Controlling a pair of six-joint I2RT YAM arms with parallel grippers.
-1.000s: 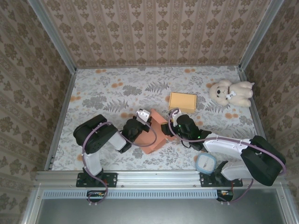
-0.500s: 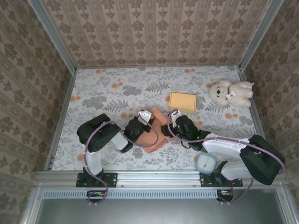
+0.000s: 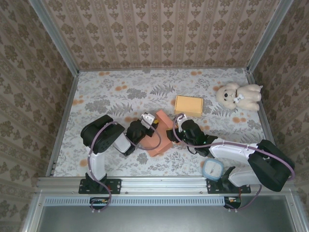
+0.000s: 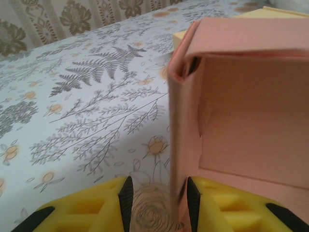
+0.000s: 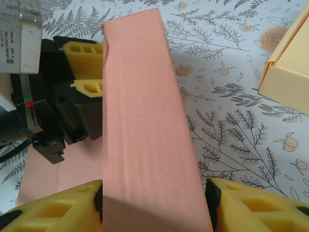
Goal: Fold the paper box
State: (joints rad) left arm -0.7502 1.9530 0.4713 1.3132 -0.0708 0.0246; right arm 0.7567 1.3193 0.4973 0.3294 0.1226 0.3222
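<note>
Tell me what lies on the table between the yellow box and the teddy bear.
Nothing. In the top external view the floral table cover is bare between the yellow box and the teddy bear.

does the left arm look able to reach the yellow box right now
Probably not directly: the pink box stands between the left end effector and the yellow box, one wall sitting between its open fingers. It would likely need to go over or around.
</note>
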